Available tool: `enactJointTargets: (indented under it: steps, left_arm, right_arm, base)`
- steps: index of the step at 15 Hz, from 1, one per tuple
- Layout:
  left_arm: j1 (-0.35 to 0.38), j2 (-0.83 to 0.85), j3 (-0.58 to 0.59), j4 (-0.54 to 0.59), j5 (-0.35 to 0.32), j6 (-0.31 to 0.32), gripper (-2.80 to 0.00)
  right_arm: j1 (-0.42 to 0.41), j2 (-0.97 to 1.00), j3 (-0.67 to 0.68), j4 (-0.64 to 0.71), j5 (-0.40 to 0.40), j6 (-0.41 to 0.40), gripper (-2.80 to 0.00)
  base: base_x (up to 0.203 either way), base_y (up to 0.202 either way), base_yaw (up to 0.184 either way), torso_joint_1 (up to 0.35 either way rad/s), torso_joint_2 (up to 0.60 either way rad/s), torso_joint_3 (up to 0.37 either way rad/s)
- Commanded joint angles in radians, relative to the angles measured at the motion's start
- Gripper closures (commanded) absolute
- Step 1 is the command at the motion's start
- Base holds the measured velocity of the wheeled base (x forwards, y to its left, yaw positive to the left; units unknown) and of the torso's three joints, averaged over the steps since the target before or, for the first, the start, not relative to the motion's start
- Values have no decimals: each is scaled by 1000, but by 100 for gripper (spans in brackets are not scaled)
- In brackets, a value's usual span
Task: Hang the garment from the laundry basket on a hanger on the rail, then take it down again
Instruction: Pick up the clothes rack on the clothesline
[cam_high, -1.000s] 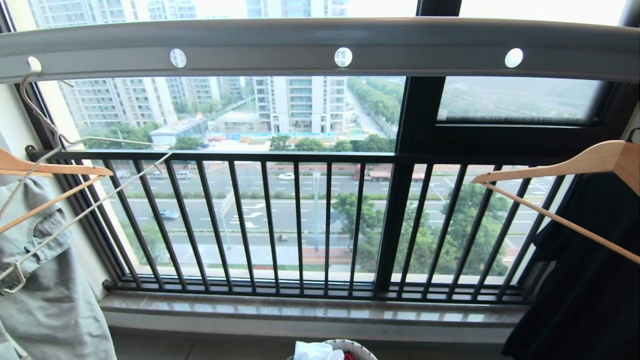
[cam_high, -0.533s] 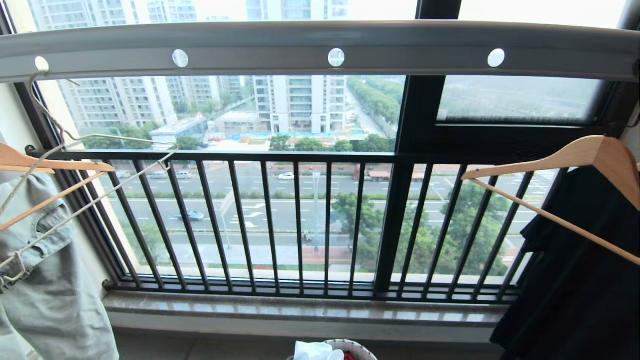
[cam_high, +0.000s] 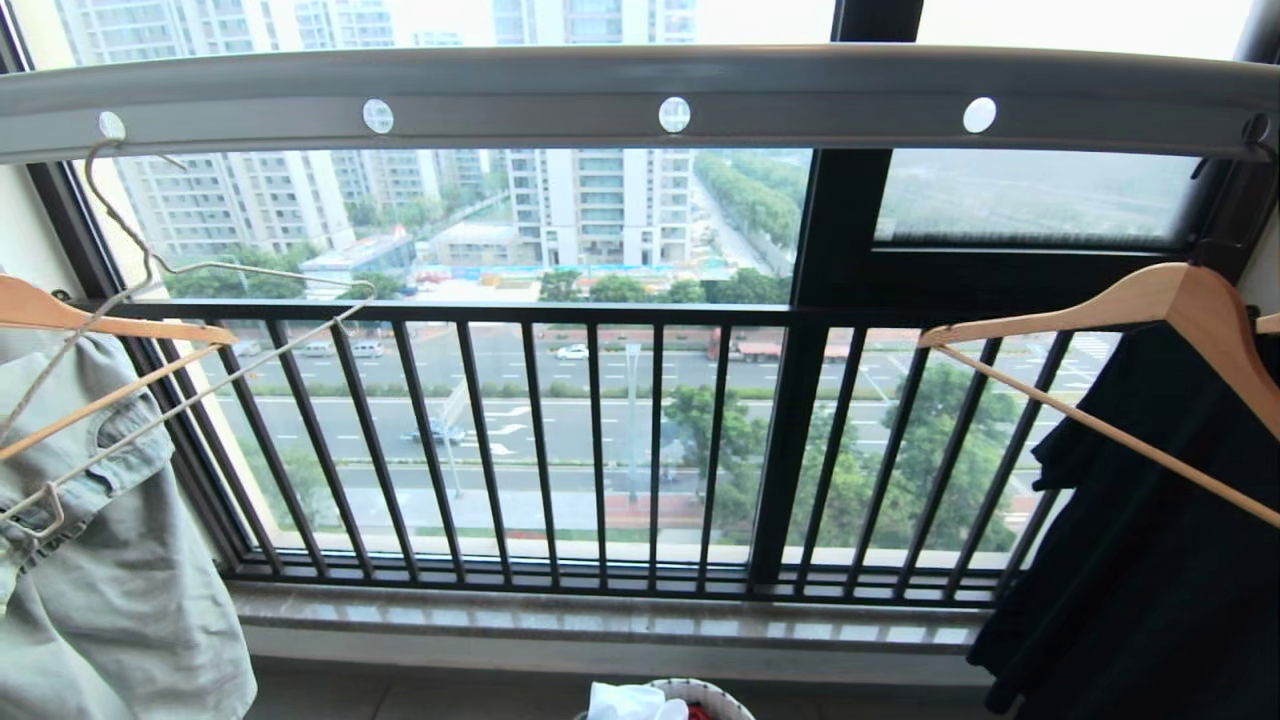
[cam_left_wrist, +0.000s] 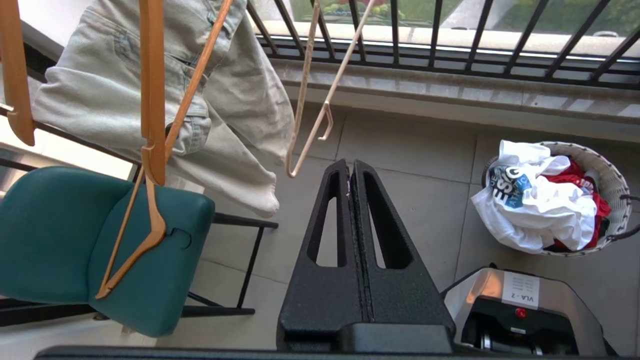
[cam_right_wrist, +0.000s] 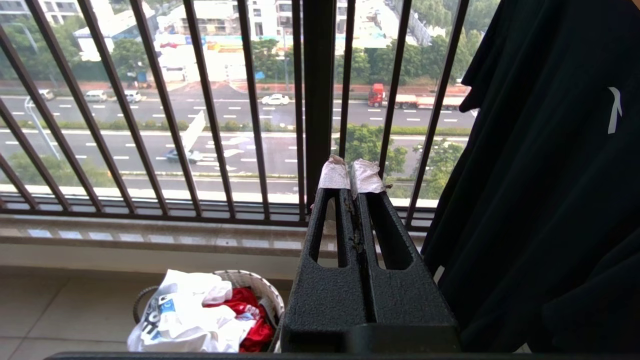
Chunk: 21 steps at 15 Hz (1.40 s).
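One garment (cam_left_wrist: 537, 200) to fetch, white with a dark blue printed patch, crumpled on top of the laundry basket (cam_left_wrist: 607, 172) on the tiled floor below the window sill; partly spilling over the near rim, with something red (cam_left_wrist: 575, 177) bunched beneath and beside it in the same basket. Nothing else to be made out inside. Not yet touched by either arm. Above and to the left, the hanger (cam_left_wrist: 312, 95), thin and cream-white, hooked into a hole near the left end of the rail (cam_high: 640, 85) and dangling bare, close in front of a pale denim garment (cam_left_wrist: 165, 85) on a wooden hanger (cam_left_wrist: 150, 115). Left gripper (cam_left_wrist: 351, 167) aimed down at the floor between hanger and basket, fingers (cam_left_wrist: 330, 220) pressed together, holding nothing. Right gripper (cam_right_wrist: 352, 172) facing the black window railing (cam_right_wrist: 200, 115), taped fingers likewise closed and empty, beside a black garment (cam_right_wrist: 545, 175) on another wooden hanger (cam_high: 1150, 300). Risks from here, as a judgement only: a descent with closed fingers would merely poke the cloth, so opening first seems needed; a pinch taken too deep could lift the red item along with the T-shirt; a grab at the overhanging edge could tip or drag the light basket; a reach toward the wire hanger could snag the denim sleeve or the neighbouring wooden hanger, given how close together they hang. A green chair (cam_left_wrist: 100, 240) under the denim, just beside the left arm's likely path.
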Motion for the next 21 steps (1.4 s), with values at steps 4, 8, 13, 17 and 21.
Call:
enactJointTargets:
  steps: [4,8,13,17,21]
  left_arm:
    - [179,110,-11,-47,-3,20,-280]
    - [336,141,-3,-110,-278,60,-280]
    - [491,254,-3,-153,-635,155,-280]
    - [501,360,-8,-181,-757,182,-280]
    - [502,401,-1,-206,-920,198,-280]
  right_arm:
    - [-1,1,1,0,0,0,0]
    - [0,1,0,0,0,0,0]
    - [0,1,0,0,0,0,0]
    - [0,1,0,0,0,0,0]
    - [0,1,0,0,0,0,0]
  base:
    - [0,0,0,0,0,0]
    - [0,0,0,0,0,0]
    - [0,0,0,0,0,0]
    - [0,0,0,0,0,0]
    - [0,0,0,0,0,0]
